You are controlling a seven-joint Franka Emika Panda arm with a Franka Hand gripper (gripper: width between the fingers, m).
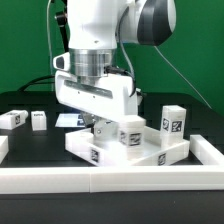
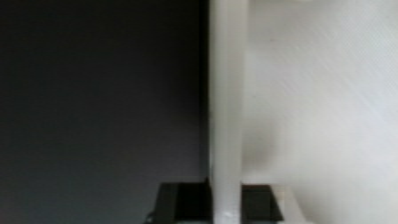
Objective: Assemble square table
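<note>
The white square tabletop lies near the front rail, with tags on its edges. My gripper comes down onto its far left part. In the wrist view my gripper is shut on a thin white wall of the tabletop, which runs straight up between the two black fingers. A white tagged leg stands upright at the exterior view's right. Two more legs lie on the black table at the left. Another tagged leg stands at the tabletop's front corner.
A long white rail borders the front of the work surface and turns back at both ends. The marker board lies flat behind my gripper. Cables hang behind the arm.
</note>
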